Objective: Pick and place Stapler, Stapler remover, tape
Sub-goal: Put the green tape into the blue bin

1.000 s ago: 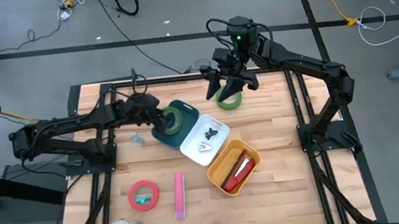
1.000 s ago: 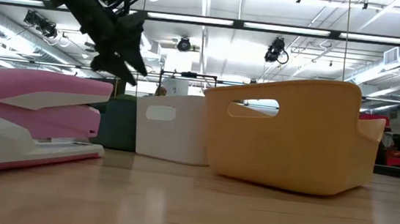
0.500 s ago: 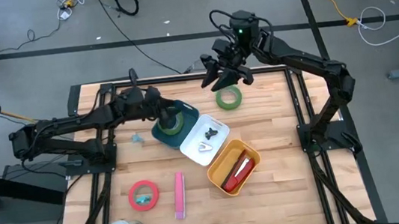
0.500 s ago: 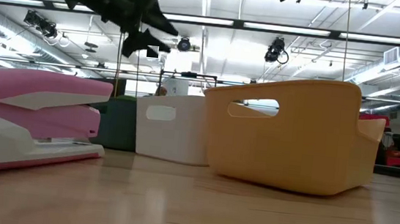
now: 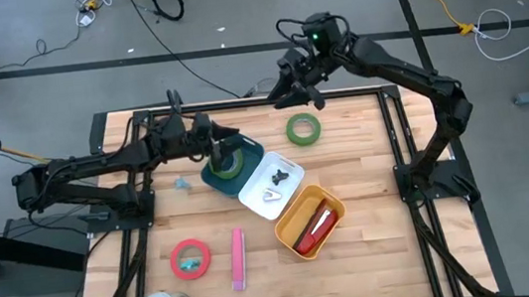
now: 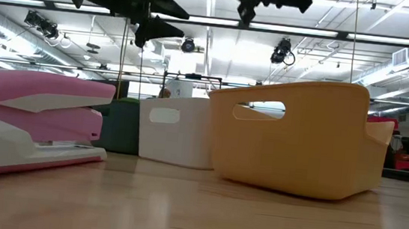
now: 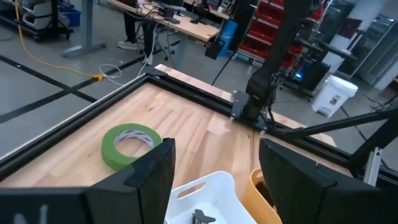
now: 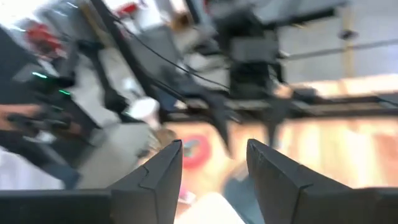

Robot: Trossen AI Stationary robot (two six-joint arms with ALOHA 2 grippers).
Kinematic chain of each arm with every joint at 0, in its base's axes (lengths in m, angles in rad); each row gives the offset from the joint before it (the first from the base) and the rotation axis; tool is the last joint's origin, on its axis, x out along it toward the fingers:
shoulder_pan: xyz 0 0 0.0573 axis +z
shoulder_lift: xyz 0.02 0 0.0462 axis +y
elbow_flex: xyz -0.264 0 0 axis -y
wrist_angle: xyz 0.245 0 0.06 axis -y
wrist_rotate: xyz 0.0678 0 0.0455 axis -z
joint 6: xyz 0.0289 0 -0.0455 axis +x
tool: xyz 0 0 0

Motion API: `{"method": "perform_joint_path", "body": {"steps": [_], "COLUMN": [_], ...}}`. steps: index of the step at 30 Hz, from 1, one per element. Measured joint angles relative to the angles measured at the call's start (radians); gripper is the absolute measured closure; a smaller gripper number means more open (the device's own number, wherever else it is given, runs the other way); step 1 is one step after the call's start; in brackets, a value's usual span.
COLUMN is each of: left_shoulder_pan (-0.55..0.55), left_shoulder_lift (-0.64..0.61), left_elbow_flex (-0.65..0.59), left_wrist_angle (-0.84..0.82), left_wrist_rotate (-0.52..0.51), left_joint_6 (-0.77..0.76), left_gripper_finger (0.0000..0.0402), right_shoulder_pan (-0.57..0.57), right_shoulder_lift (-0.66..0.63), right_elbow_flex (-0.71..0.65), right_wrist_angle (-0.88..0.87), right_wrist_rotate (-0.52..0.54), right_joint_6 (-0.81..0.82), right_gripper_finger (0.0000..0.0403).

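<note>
Above the green bin (image 5: 215, 170), left claw (image 5: 221, 144) gapes empty.

Two dark matte arms, slim jointed links, black cables looped along them. Green status light atop right arm's wrist housing. Grippers: paired black angular fingers, flat faceted faces.

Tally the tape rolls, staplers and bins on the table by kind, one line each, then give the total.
Tape rolls: 3 (green roll on the wood, green roll in the dark bin, red roll)
Staplers: 2 (pink stapler, red stapler)
Bins: 3 (dark bin, white bin, yellow bin)
Total: 8
</note>
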Motion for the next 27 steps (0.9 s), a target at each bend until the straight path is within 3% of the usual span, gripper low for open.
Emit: {"method": "perform_joint_path", "body": {"steps": [8,19,27], "left_shoulder_pan": [0.000,0.001,-0.001], "left_shoulder_lift": [0.000,0.000,0.000], "left_elbow_flex": [0.000,0.005,0.186], "left_wrist_angle": [-0.002,-0.011,-0.274], "left_wrist_rotate": [-0.008,-0.012,-0.062], "left_joint_6": [0.033,0.037,0.174], "left_gripper_finger": [0.0168,0.0168,0.0187], "right_shoulder_pan": [-0.005,-0.005,-0.003], "right_shoulder_lift": [0.000,0.000,0.000], "right_elbow_flex": [0.000,0.000,0.000], "right_wrist_angle": [-0.219,-0.352,-0.430], "right_wrist_rotate": [0.289,0.474,0.706], "right_joint_6": [-0.241,-0.353,-0.459], "right_gripper_finger": [0.0224,0.0224,0.0224]}}
